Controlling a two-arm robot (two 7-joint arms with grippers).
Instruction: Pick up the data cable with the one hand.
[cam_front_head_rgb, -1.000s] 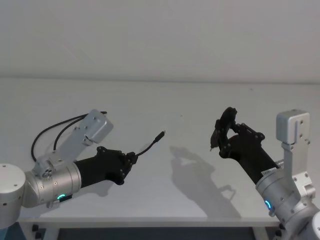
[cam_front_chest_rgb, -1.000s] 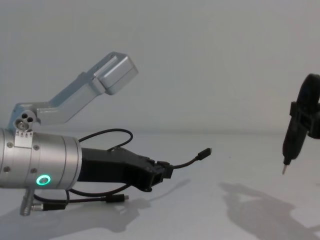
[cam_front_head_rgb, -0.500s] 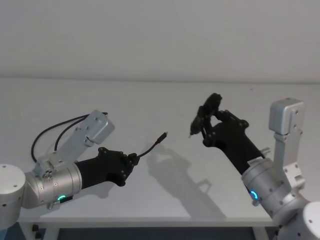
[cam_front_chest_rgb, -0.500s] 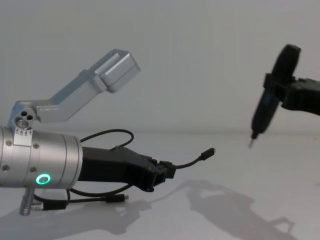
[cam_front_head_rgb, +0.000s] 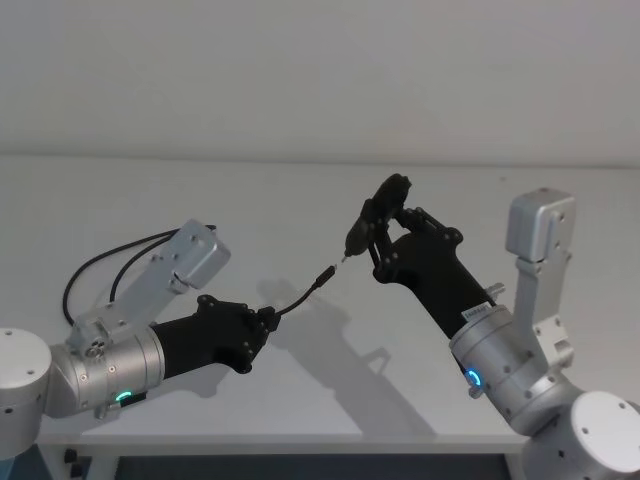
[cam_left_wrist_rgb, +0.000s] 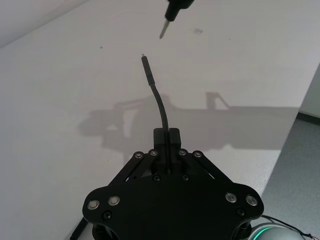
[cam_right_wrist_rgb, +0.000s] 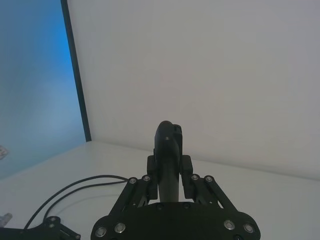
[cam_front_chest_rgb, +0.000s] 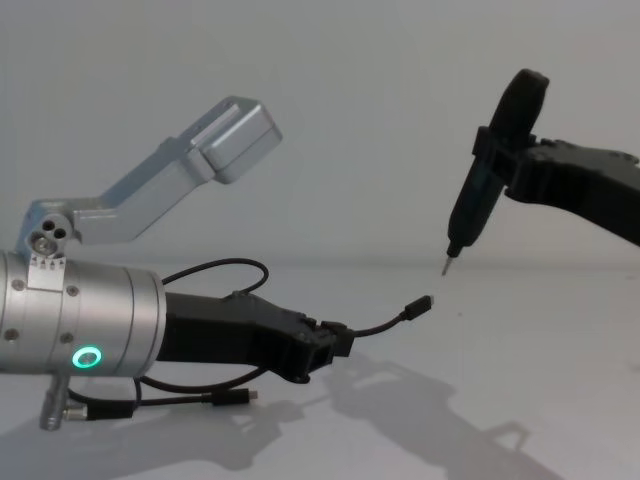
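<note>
Above table (cam_front_head_rgb: 180, 200): left hand (cam_front_head_rgb: 264, 320) clamps data cable (cam_front_head_rgb: 300, 294), right hand (cam_right_wrist_rgb: 169, 169) clamps pen tool (cam_front_chest_rgb: 470, 212)

At the lower left of the chest view, the left arm is seen as a fat silver cylinder (cam_front_chest_rgb: 70, 325) with a glowing green ring (cam_front_chest_rgb: 88, 357). A grey angled bracket (cam_front_chest_rgb: 190, 165) is fixed on it, and black wires (cam_front_head_rgb: 95, 265) are looped beside it. The left gripper (cam_front_head_rgb: 264, 318) is black and angular, with small silver screws (cam_left_wrist_rgb: 114, 201). The right gripper (cam_front_head_rgb: 381, 233) is built alike. Its silver wrist (cam_front_head_rgb: 500, 365) is marked with a blue-green ring (cam_front_head_rgb: 472, 380) and a white label (cam_front_head_rgb: 469, 313).
</note>
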